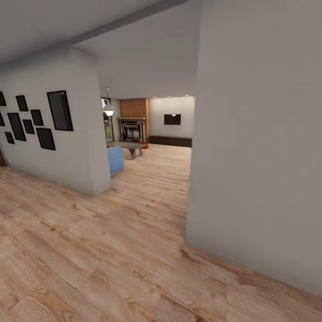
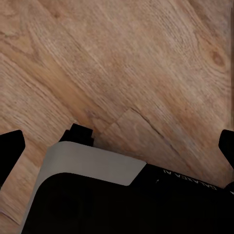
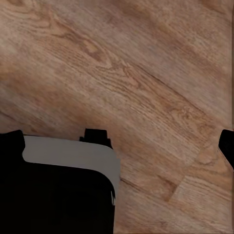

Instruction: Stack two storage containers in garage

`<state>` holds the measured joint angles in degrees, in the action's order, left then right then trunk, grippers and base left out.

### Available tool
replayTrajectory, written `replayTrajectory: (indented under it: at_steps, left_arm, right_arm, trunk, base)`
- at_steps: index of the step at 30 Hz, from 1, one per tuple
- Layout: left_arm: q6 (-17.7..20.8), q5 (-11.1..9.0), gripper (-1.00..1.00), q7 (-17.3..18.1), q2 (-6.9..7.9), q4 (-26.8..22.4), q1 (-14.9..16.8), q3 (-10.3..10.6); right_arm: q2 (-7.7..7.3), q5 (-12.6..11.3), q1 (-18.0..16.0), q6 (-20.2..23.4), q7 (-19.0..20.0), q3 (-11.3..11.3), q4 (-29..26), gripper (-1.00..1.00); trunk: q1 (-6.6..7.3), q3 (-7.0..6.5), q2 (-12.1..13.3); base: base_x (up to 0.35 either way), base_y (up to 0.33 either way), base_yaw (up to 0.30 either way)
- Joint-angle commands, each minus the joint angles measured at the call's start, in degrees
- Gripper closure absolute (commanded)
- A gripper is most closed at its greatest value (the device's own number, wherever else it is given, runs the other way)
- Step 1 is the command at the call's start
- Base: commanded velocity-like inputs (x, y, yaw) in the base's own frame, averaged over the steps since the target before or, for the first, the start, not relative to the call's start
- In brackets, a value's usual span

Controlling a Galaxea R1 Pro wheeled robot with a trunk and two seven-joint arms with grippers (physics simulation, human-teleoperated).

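Both arms hang low, wrist cameras aimed down at the wood floor (image 2: 146, 63). My left gripper (image 2: 119, 146) has its fingertips (image 2: 10, 146) wide apart at the frame edges, holding nothing; the right gripper (image 3: 122, 146) is the same. At 12 o'clock through the opening lies the living room (image 1: 147, 134), with fireplace (image 1: 133, 129) and sofa (image 1: 115, 160). A small red shape (image 1: 144, 145) beside the fireplace could be a container; too small to tell.

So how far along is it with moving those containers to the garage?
Nothing looks done yet. The robot faces the living room across the wood plank floor, with the brick fireplace and blue sofa ahead. A small red shape by the fireplace may be a container. Both grippers, left gripper and right gripper, are open and empty. Fetching, carrying and stacking remain.
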<state>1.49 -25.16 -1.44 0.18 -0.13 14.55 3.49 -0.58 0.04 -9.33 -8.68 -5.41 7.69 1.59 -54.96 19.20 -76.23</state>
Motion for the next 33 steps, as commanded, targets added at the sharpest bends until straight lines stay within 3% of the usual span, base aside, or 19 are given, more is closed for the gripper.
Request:
replayTrajectory:
  at_steps: [1,33]
  left_arm:
    - [0.1,-0.4,-1.0,-0.1,0.0,0.0,0.0,0.4]
    - [-0.1,-0.4,-1.0,-0.1,0.07,0.0,0.0,0.4]
  right_arm:
    - [-0.01,0.1,-0.1,-0.3,-0.2,0.4,0.2,-1.0]
    - [0.05,0.3,-0.1,-0.3,-0.2,0.4,0.2,-1.0]
  trunk:
    - [-0.03,0.07,0.0]
    - [-0.03,0.07,0.0]
  base:
    - [0.323,0.0,0.004]
    - [0.323,0.0,0.0]
